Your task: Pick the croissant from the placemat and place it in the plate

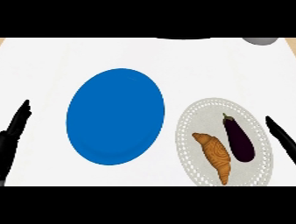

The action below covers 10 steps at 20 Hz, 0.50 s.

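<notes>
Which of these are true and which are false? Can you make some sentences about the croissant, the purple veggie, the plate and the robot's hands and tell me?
1. The croissant lies on the round lacy placemat. True.
2. The eggplant sits on the blue plate. False: it lies on the placemat, right of the croissant.
3. The blue plate has nothing on it. True.
4. The right hand is holding the croissant. False: it is open beside the placemat, touching nothing.
5. The left hand is at the view's left edge, fingers straight. True.
</notes>
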{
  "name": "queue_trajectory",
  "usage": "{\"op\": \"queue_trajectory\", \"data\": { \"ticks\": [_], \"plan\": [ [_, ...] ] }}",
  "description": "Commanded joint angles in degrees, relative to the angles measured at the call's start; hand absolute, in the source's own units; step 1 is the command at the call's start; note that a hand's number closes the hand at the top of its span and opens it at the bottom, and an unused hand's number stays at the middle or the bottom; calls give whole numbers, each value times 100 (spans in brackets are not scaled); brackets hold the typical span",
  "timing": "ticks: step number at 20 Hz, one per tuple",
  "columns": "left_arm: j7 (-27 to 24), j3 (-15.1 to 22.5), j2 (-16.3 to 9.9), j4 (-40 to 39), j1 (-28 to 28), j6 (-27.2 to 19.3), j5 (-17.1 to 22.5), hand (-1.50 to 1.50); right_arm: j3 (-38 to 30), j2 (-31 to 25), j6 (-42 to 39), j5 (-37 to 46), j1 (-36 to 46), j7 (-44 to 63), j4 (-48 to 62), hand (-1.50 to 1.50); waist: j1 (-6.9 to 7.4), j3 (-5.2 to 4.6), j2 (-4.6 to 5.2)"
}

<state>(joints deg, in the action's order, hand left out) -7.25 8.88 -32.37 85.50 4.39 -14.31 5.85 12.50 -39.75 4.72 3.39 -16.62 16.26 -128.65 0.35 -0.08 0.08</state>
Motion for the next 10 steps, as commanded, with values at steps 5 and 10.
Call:
{"op": "queue_trajectory", "data": {
  "ticks": [5,10],
  "plan": [
    [-68,-265,-54,-74,-3,342,48,0,484,-32,-913,158,1225,950,1115,-150,71,8,11],
    [-211,-52,471,-399,-60,-41,-350,0,716,-179,-1587,396,1909,1521,1483,-150,42,5,12]
  ]
}}
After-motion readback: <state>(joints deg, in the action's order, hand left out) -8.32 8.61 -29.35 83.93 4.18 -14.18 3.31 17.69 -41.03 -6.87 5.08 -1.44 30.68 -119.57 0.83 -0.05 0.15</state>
